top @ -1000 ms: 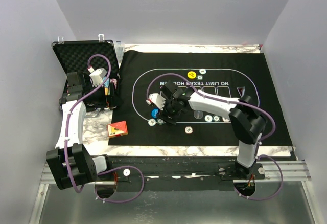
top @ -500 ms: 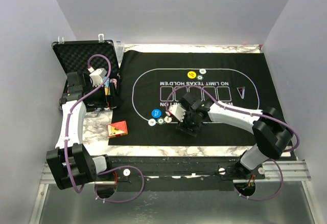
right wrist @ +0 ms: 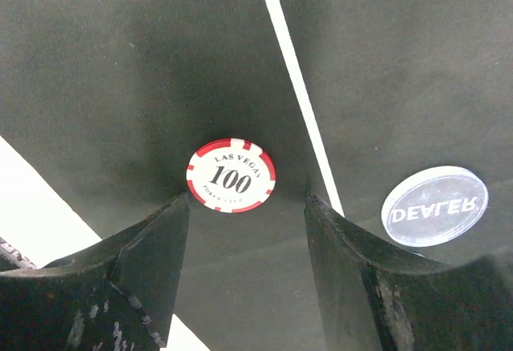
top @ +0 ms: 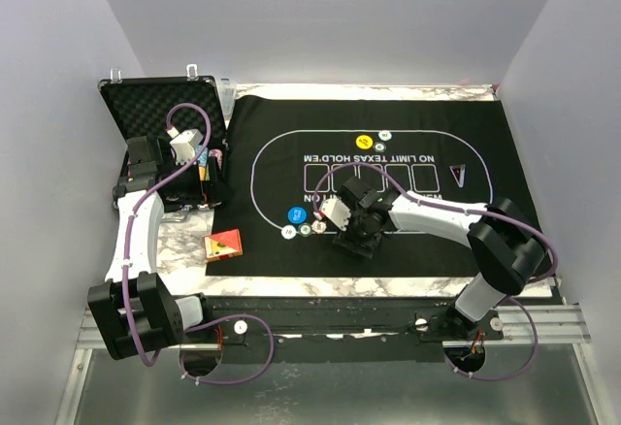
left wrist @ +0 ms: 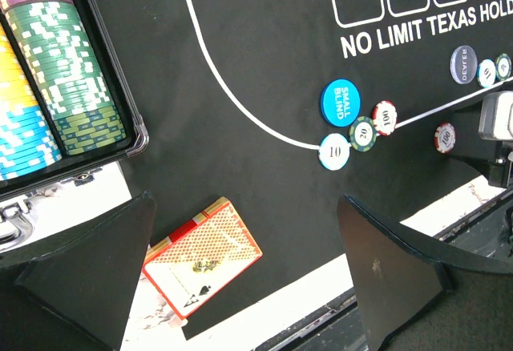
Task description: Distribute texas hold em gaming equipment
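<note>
Chip (right wrist: pixel 231 175), red-and-white and marked 100, lay flat on the black mat (right wrist: pixel 120 62) just beside the white line (right wrist: pixel 292 78), with the dealer disc (right wrist: pixel 434 205) well off to one side. The right arm's fingers (right wrist: pixel 152 263) stood moderately apart, one on each side of the chip and holding nothing. The chip sat at the level of the tips, nearer the finger on the picture's left than the other. Whether the tips touched the felt could not be told. A clean pick would likely need the tips pressed right down to the mat, since the chip was thin and flat. Shifting the fingers to centre it first should stop the nearer finger pushing it sideways, and a slow close should then catch its rim. The left arm's fingers (left wrist: pixel 96 263) were spread wide and empty, by the case (top: pixel 155 105), with the card box (left wrist: pixel 202 255) lying between them, partly on the worktop (top: pixel 184 241).
</note>
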`<state>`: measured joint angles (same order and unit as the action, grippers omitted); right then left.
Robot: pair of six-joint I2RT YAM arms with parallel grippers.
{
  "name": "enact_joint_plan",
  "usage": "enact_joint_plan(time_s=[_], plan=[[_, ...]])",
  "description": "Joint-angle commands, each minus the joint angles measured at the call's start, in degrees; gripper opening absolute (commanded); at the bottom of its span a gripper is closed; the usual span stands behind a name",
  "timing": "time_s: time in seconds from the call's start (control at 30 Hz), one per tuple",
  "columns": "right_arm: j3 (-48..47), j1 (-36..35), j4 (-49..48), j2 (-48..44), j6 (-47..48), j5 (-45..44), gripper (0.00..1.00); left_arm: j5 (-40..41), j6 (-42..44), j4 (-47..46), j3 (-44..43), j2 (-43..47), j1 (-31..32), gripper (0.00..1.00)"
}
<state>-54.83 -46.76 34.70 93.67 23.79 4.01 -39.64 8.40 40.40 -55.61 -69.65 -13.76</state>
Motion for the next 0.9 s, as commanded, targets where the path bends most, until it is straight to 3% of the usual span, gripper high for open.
enact_joint_plan(time_s=[0.0, 0.63, 0.87], plan=[[-2.4, 0.1, -1.4, 1.2, -0.3, 0.4, 0.63, -1.3, 0.6, 0.3, -1.4, 0.7, 0.1, 0.99], [-2.4, 0.1, 0.8, 3.7, 1.5, 4.7, 0.6, -1.2, 0.7, 0.3, -1.5, 0.1, 0.2, 0.99], [-2.6, 0.1, 0.9, 2.4, 1.5, 3.7, 0.42, -1.1, 0.6, 0.3, -1.6, -0.1, 0.2, 0.99]])
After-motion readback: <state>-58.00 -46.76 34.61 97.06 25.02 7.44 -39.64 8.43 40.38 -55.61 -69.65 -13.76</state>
